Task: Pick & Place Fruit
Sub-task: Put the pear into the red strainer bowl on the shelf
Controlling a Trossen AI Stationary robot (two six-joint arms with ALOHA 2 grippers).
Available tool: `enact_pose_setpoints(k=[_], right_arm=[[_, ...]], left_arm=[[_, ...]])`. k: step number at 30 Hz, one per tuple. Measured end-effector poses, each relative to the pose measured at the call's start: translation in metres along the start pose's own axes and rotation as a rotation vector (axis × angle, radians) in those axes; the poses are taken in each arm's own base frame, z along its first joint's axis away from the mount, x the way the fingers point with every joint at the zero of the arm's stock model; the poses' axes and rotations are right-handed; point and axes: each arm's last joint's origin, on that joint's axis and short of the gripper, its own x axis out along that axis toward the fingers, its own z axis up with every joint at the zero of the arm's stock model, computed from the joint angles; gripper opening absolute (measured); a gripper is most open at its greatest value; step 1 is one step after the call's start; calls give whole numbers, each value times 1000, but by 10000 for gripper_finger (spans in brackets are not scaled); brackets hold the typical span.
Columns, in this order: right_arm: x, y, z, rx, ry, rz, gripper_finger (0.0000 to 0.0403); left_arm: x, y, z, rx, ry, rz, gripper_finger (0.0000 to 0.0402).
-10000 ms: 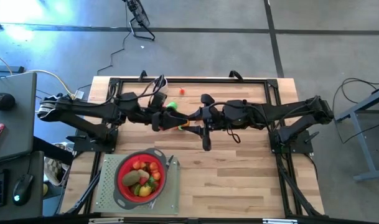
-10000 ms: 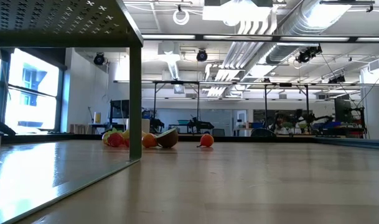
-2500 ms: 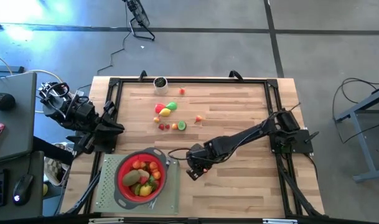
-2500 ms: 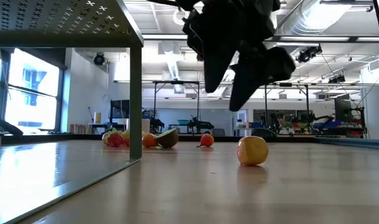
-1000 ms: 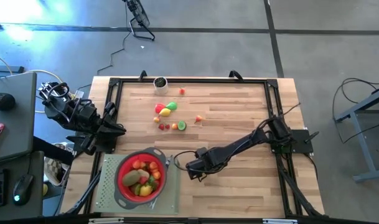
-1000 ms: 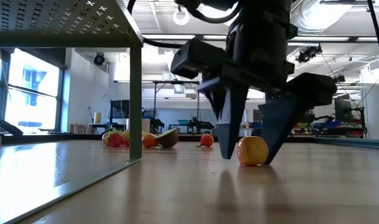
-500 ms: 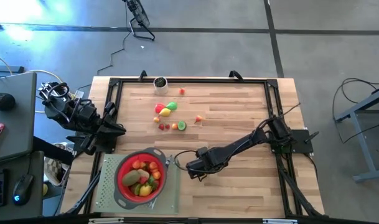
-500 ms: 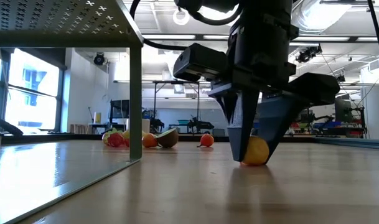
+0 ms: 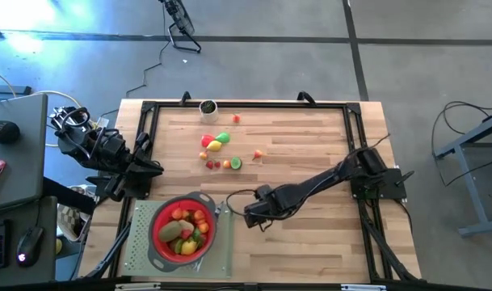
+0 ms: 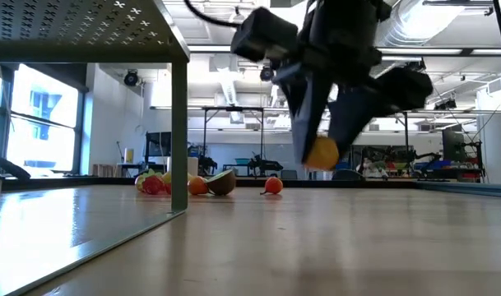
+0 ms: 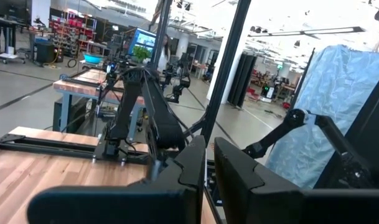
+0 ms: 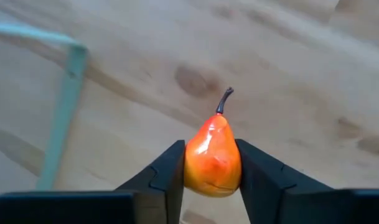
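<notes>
One toy pear (image 12: 213, 154), orange and yellow with a dark stem, is pinched between the fingers of the right gripper (image 12: 211, 163), and in the low view the pear (image 10: 322, 153) hangs clear above the wooden surface (image 9: 310, 153). In the high view that right gripper (image 9: 254, 213) sits at lower centre of the frame, just right of the red strainer (image 9: 183, 227), which holds several fruits. More small fruits (image 9: 217, 144) lie scattered at upper centre. The left gripper (image 11: 206, 163), fingers pressed together and empty, waits at the left edge of the table.
</notes>
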Motion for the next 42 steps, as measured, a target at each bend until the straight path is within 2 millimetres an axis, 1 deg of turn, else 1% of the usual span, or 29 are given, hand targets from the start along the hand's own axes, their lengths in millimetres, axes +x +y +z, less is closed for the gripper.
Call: enact_pose_setpoints(k=[4, 8, 13, 17, 21, 27, 30, 34, 38, 42], right_arm=[[-25, -1, 9, -20, -51, 48, 115], [-50, -2, 18, -44, -116, 106, 127], [-82, -4, 30, -63, -220, 195, 130], [-109, -2, 40, -97, -301, 314, 132], [-131, 6, 49, -142, -394, 469, 132], [-154, 28, 57, -296, -542, 749, 131], [-164, 36, 57, -367, -607, 865, 121], [-171, 42, 56, -440, -692, 927, 111], [-178, 45, 52, -488, -763, 974, 123], [-178, 50, 47, -513, -794, 1014, 121]], left_arm=[[0, 0, 0, 0, 0, 0, 30], [0, 0, 0, 0, -1, 0, 30], [0, 0, 0, -1, -1, 0, 30], [0, 0, 0, -2, -3, -1, 30], [0, 0, 0, -2, -3, -1, 30], [0, 0, 0, -2, -3, -1, 30], [0, 0, 0, -2, -3, 0, 30], [0, 0, 0, -2, -3, -1, 30], [0, 0, 0, -2, -3, -1, 30], [0, 0, 0, -3, -4, -1, 30]])
